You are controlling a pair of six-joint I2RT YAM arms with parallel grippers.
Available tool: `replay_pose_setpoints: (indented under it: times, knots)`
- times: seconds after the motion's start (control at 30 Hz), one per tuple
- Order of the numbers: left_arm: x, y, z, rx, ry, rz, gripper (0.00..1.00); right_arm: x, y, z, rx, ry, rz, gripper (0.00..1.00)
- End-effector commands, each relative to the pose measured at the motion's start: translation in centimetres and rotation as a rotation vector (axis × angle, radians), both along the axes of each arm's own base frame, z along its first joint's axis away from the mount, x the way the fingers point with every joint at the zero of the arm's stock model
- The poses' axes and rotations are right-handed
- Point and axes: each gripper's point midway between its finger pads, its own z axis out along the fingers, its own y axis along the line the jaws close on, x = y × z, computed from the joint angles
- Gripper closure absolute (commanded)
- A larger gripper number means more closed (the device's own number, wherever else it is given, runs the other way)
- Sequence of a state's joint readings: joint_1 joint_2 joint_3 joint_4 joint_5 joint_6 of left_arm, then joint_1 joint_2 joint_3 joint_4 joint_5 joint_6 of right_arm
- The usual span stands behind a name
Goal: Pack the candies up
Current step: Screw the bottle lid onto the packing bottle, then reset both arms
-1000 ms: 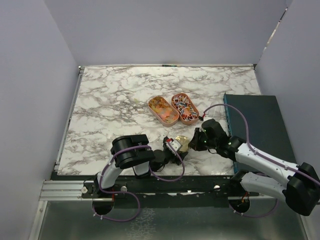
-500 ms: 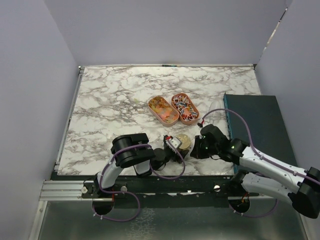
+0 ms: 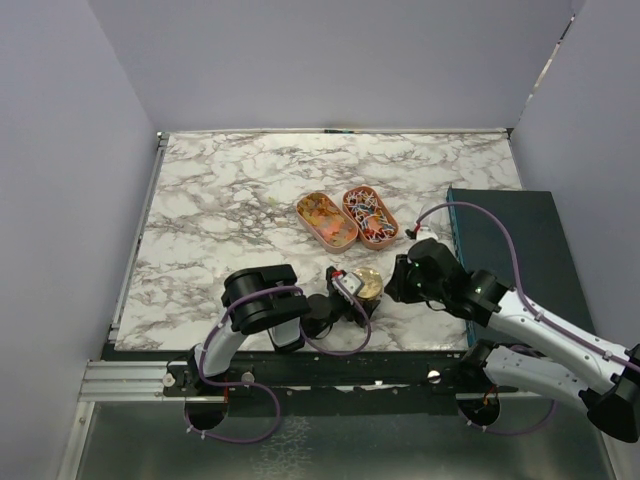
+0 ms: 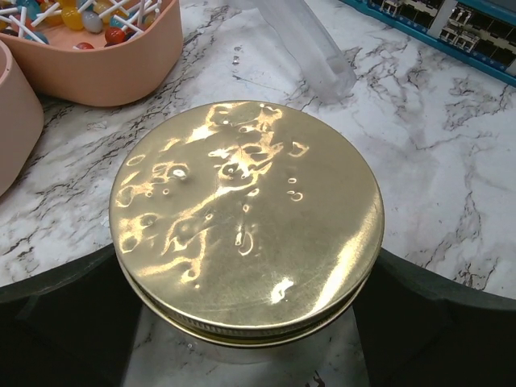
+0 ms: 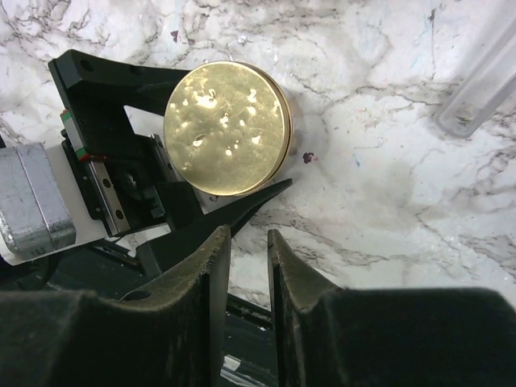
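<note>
**Right claw backs off, lid sits on the jar**

The left gripper [image 3: 358,290] stands wide open around the jar [image 4: 242,355], whose gold lid [image 4: 246,218] lies flat on top. Beyond the jar, the candies [image 3: 326,215] lie in two oval trays [image 3: 300,210], apparently unpacked. Just right of the jar, the right gripper [image 5: 249,242] has drawn off the lid, fingers all but together and empty. The lid looks to block filling. A clear tube [image 5: 484,89] lies further right.
</note>
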State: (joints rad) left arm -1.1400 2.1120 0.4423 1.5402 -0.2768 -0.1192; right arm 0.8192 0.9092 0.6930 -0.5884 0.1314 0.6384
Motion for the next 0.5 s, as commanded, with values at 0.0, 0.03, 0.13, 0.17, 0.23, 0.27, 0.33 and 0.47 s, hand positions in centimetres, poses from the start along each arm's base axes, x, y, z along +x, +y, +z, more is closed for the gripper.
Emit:
replay_pose_setpoints:
  times: [0.0,0.03,0.13,0.17,0.23,0.27,0.33,0.47]
  knots:
    - [-0.7,1.5,-1.5,-0.009,0.056,0.008,0.01,0.9,-1.0,1.1,-0.062,-0.057,-0.018,0.7]
    - [-0.7,1.6,-1.4,-0.009,0.057,0.008,0.01,1.1,-1.1,1.3,-0.068,-0.068,-0.02,0.7]
    - [-0.9,2.1,-1.1,-0.006,0.06,0.015,0.01,1.5,-1.3,2.0,-0.08,-0.092,-0.026,0.69]
    - [-1.0,2.3,-0.9,-0.007,0.061,0.018,0.01,1.7,-1.3,2.3,-0.081,-0.103,-0.025,0.68]
    - [-1.1,2.6,-0.7,-0.002,0.069,0.024,0.01,2.0,-1.3,2.9,-0.084,-0.122,-0.025,0.68]
    - [-1.2,2.7,-0.7,0.002,0.079,0.026,0.01,2.2,-1.2,3.2,-0.087,-0.132,-0.021,0.68]
    - [-1.6,3.1,-0.6,0.007,0.098,0.028,0.01,2.5,-1.2,3.7,-0.103,-0.142,-0.018,0.67]
    - [-2.2,4.3,0.5,0.0,0.106,0.044,0.01,3.3,-1.4,5.1,-0.116,-0.184,-0.025,0.63]
